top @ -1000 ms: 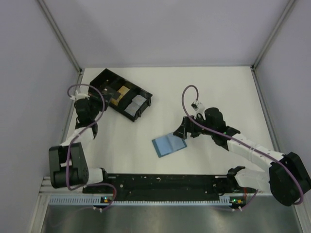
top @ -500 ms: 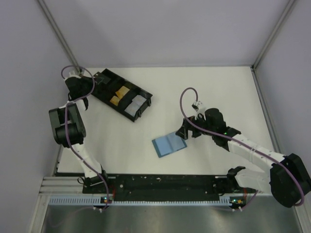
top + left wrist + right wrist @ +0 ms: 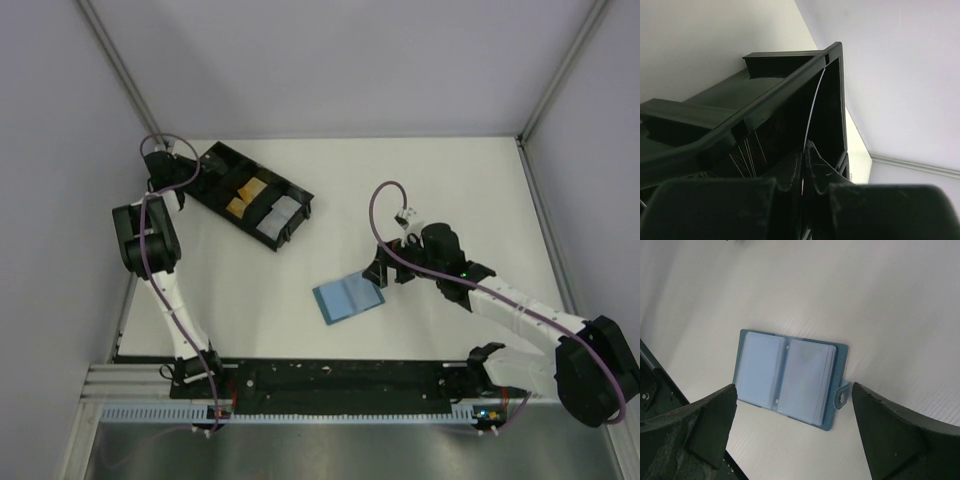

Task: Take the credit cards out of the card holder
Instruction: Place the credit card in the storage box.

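Observation:
The blue card holder lies open on the white table, its two pale inner panels up and its tab on the right edge. My right gripper is open and empty, hovering over the holder's right end; in the right wrist view the jaws stand wide to either side of it. My left gripper is at the far left end of the black tray. In the left wrist view it is shut on a thin card, seen edge-on inside a tray compartment.
The black compartmented tray sits at the back left and holds a tan card and a grey card. The enclosure walls and frame posts stand close round the table, nearest the left arm.
My left arm has swung down and back, from beside the tray's near left side to its far left end. The right arm and the card holder have not moved.

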Controlling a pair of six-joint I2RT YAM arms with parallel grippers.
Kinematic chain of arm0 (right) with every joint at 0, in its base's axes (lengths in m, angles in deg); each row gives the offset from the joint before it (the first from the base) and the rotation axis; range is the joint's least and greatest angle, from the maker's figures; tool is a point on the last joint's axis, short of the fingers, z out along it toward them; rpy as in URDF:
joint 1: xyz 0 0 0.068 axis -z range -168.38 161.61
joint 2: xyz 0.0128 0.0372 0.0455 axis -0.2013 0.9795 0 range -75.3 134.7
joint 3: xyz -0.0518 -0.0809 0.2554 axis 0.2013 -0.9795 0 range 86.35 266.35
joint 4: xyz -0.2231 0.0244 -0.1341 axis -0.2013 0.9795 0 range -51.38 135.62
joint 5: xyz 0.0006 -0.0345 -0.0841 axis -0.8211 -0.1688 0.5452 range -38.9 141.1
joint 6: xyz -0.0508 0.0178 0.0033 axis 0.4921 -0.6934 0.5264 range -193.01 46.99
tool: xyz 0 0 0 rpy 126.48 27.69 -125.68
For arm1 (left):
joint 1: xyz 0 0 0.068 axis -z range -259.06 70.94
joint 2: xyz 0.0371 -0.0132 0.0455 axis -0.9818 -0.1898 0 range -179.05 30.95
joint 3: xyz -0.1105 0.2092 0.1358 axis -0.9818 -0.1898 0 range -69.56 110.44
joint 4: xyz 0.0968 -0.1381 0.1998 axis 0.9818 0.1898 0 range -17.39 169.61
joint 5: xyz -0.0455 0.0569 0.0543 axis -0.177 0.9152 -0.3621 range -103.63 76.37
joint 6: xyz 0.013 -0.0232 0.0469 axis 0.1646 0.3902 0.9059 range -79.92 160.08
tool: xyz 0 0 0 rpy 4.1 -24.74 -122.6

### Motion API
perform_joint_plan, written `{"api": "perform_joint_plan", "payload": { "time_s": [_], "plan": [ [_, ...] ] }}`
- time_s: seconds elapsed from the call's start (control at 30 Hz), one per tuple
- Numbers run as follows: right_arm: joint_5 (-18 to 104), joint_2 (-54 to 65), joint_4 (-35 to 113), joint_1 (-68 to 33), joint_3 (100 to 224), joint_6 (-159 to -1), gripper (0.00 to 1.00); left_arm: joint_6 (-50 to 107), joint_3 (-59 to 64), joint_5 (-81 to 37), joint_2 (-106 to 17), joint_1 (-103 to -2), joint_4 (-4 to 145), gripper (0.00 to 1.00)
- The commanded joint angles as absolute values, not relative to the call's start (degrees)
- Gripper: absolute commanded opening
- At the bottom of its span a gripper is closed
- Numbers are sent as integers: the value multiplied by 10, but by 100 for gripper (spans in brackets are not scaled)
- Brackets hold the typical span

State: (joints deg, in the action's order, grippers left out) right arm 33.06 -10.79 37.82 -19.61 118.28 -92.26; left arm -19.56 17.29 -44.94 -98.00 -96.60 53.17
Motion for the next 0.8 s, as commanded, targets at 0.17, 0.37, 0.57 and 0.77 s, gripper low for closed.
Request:
{"api": "perform_joint_plan", "payload": {
  "time_s": [0.17,0.37,0.57,0.77],
  "plan": [
    [335,-105,366,-193,1193,-913,95,-136,222,-433,-983,-968,643,18],
    [332,-112,369,-194,1191,-915,95,-139,197,-446,-967,-968,634,3],
    [329,-117,373,-193,1190,-916,95,-137,196,-433,-964,-968,636,15],
    [335,-130,382,-194,1191,-919,95,-106,195,-381,-927,-968,712,47]
  ]
}}
